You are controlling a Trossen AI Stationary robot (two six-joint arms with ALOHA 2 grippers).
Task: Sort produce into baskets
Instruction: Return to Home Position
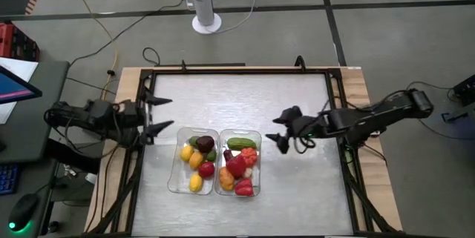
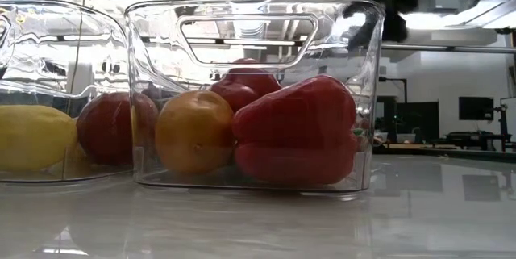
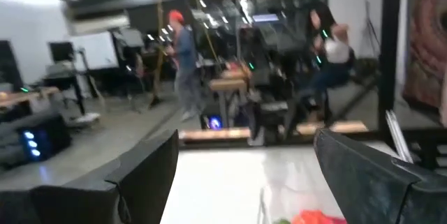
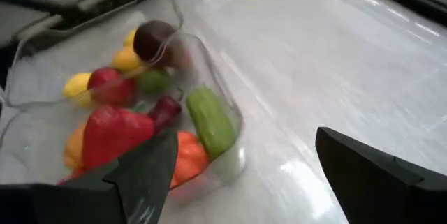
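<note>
Two clear baskets stand side by side on the table's near middle. The left basket (image 1: 194, 160) (image 2: 48, 89) holds yellow, maroon, green, orange and red produce. The right basket (image 1: 239, 162) (image 2: 250, 89) (image 4: 140, 133) holds a green cucumber-like piece (image 4: 209, 121), a red pepper (image 2: 294, 130), an orange piece (image 2: 193, 130) and other red pieces. My left gripper (image 1: 159, 115) (image 3: 244, 182) is open and empty, left of the baskets and toward the far side. My right gripper (image 1: 281, 131) (image 4: 244, 140) is open and empty, just right of the right basket.
The table (image 1: 245, 97) has a raised dark frame around it, with bare surface on the far side and to the right of the baskets. People stand in the room beyond the table in the left wrist view (image 3: 183, 63). A fan base (image 1: 206, 23) stands on the floor beyond the far edge.
</note>
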